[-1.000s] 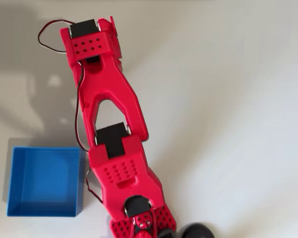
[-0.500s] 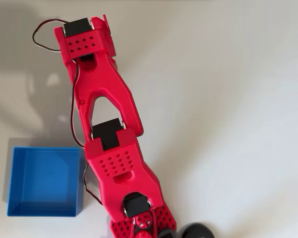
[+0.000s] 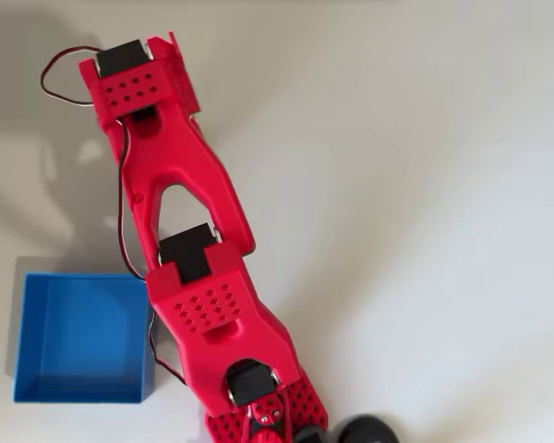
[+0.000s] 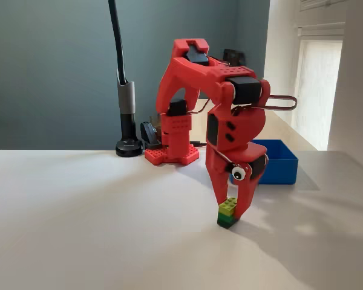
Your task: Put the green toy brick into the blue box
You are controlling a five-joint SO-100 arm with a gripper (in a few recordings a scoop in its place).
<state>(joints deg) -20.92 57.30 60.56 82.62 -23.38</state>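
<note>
White table [image 4: 78,229], lit from the window side. Red arm [image 3: 180,268] stretched from its base at the bottom edge of the overhead view up toward the top left; in the fixed view, bent over and pointing straight down. Blue box [image 3: 78,337] on the table at the lower left of the overhead view, just beside the arm; in the fixed view, behind the arm to the right [image 4: 278,160]. Gripper [image 4: 230,208] lowered onto the table, fingers closed narrow around the green brick [image 4: 228,212]. Brick upright on the table surface, well apart from the box.
</note>
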